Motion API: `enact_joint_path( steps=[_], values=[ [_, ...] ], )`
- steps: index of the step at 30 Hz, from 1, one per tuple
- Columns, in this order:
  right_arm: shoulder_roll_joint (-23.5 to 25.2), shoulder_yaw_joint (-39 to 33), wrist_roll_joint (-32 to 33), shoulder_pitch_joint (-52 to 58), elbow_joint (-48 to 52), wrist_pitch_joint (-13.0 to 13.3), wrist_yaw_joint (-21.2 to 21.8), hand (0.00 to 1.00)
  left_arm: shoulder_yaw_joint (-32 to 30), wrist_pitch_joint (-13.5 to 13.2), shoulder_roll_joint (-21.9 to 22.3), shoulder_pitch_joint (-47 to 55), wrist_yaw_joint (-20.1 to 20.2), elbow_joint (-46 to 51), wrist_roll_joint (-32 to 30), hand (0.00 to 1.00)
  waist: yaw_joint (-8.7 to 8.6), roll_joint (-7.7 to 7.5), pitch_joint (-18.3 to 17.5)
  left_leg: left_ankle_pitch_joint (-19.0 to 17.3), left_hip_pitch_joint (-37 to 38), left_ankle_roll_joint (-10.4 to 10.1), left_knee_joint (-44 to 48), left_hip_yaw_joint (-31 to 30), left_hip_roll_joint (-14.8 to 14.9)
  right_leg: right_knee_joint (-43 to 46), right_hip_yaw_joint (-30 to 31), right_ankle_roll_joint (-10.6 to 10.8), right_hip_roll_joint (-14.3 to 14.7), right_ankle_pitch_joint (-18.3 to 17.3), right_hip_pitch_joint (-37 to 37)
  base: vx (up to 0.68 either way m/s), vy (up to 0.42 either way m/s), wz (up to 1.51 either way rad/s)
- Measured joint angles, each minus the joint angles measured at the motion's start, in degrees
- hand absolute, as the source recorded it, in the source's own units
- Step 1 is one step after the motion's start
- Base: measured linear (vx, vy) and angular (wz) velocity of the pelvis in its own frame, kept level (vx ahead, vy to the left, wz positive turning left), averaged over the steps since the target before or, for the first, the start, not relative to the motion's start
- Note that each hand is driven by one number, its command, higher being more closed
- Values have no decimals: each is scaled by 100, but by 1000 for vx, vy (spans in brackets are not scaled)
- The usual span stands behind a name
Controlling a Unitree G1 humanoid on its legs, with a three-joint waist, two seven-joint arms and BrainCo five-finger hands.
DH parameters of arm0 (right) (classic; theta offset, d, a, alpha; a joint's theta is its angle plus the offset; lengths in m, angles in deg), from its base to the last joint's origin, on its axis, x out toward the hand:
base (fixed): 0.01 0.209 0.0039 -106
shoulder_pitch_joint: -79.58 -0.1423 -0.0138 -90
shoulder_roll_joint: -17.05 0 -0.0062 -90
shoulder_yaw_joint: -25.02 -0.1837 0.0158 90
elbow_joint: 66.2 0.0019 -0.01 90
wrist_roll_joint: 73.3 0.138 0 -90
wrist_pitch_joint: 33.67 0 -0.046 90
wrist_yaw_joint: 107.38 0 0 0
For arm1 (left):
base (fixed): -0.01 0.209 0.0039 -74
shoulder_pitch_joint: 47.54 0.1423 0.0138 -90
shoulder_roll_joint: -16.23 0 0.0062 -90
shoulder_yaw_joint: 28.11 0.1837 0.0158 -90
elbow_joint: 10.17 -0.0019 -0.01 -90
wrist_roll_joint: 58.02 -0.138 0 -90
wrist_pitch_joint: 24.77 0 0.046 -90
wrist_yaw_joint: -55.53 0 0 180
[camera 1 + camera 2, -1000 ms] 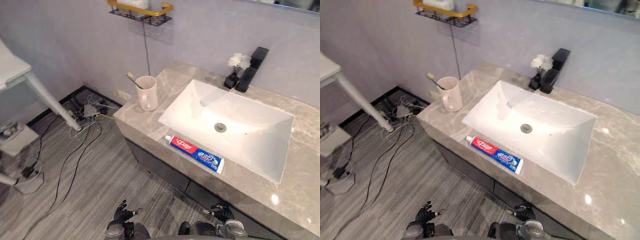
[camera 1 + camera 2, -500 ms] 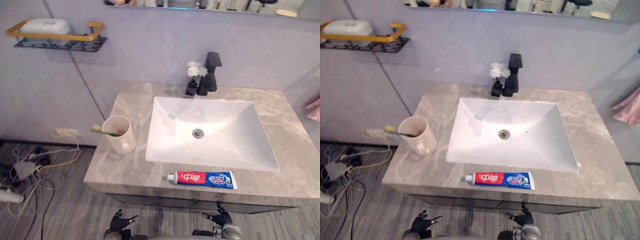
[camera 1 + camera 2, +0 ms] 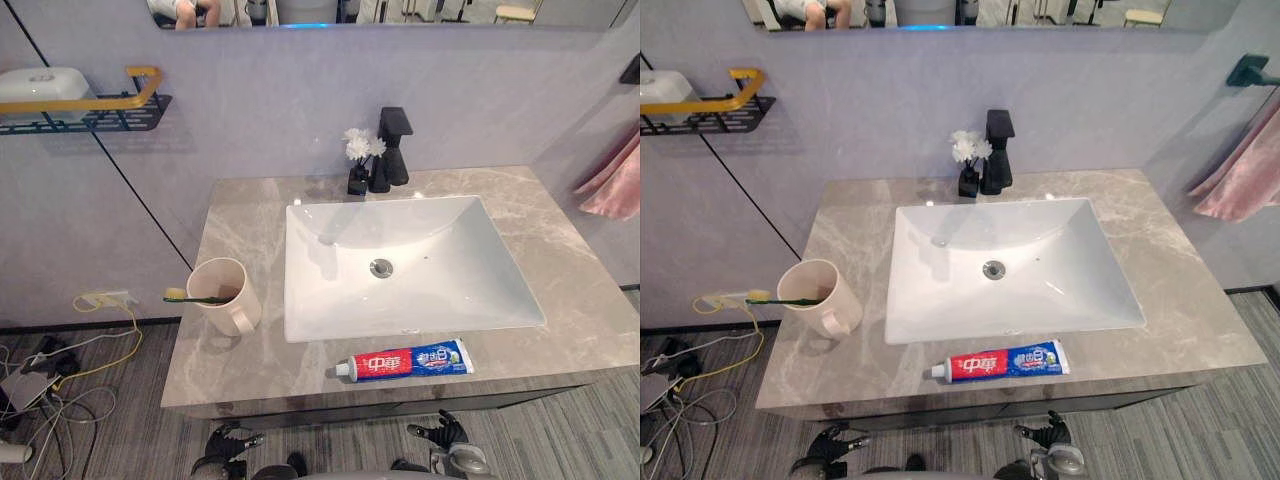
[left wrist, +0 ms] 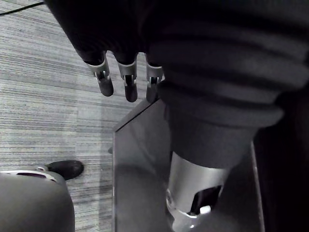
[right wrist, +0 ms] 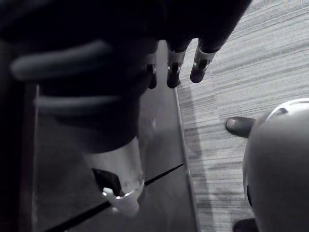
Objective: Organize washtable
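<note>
**Counter (image 3: 250, 352) untidied, both robot hands idle**

We judge the job barely begun. The toothpaste (image 3: 405, 362) lies flat along the counter's front edge, just in front of the sink (image 3: 445, 295). The cup (image 3: 228, 305) stands near the left edge with the toothbrush (image 3: 185, 297) lying across its mouth. The left robot hand (image 3: 228, 441) and right robot hand (image 3: 447, 432) hang below the front edge, fingers loose and straight, holding nothing. All the sorting looks to be left, the toothpaste likely first.
</note>
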Motion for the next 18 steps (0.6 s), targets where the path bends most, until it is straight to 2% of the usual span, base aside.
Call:
enact_joint_path(
  steps=[11,12,18],
  values=[
    [-6,-66,-1,20,-54,0,-4,0,1,-8,-71,37,21,-4,-24,0,6,-80,1,68,165,-1,-199,-93,-82,-487,-18,-17,50,235,319,8,12,2],
    [-31,-68,-2,-59,-214,20,-6,0,121,-5,-93,161,13,-110,-125,0,22,38,60,70,373,2,-374,-147,-59,-586,-13,-84,124,193,499,0,0,0],
    [-34,-83,2,-32,-215,25,-6,0,121,-5,-89,161,11,-110,-125,0,24,40,60,70,371,2,-374,-149,-58,-586,-19,-84,124,193,499,0,0,0]
  ],
)
